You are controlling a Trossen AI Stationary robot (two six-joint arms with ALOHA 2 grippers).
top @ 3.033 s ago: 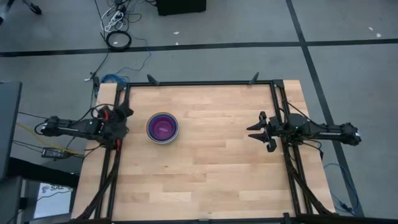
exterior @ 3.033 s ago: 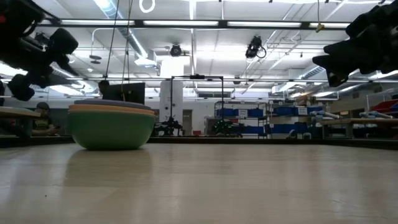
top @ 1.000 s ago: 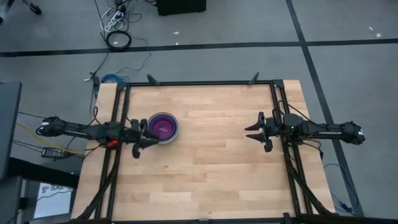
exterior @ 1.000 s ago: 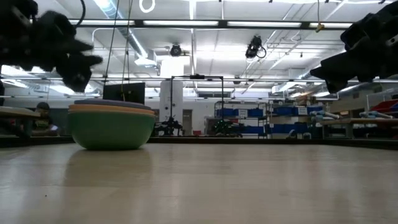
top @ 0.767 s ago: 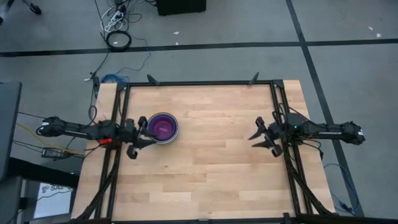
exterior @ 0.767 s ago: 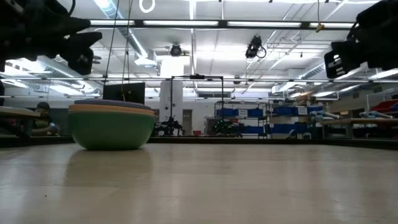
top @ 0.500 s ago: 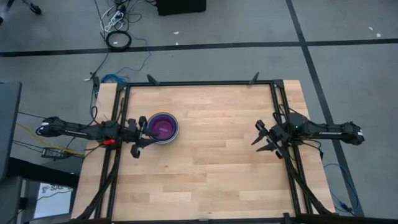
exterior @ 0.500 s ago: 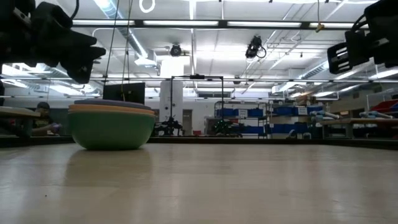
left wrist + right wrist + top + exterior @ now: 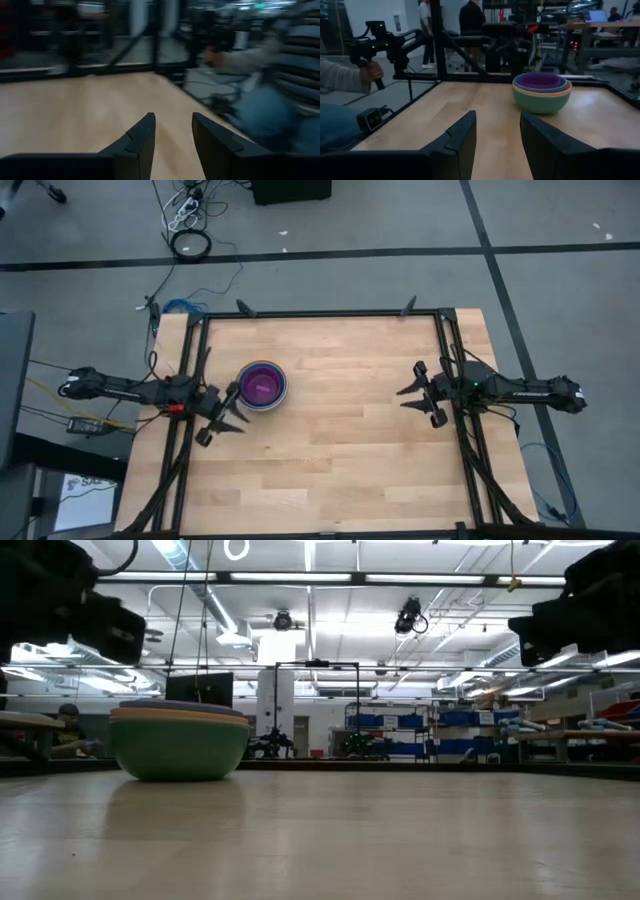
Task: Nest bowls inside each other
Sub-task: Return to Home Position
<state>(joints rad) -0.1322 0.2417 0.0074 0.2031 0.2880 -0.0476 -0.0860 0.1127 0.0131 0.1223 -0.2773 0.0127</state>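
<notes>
Bowls (image 9: 262,385): one nested stack, purple innermost, green outermost, on the table's (image 9: 340,470) left half | my left gripper (image 9: 173,116): near the stack, empty, jaws seemingly parted | my right gripper (image 9: 497,115): right edge, well apart, jaws parted, empty

The wooden table (image 9: 340,465) offers open passage across its middle and near half — the one obstacle standing on it is the stack of nested bowls (image 9: 262,385) toward the left, the left gripper (image 9: 222,425) just beside it, the right gripper (image 9: 405,398) well apart.
</notes>
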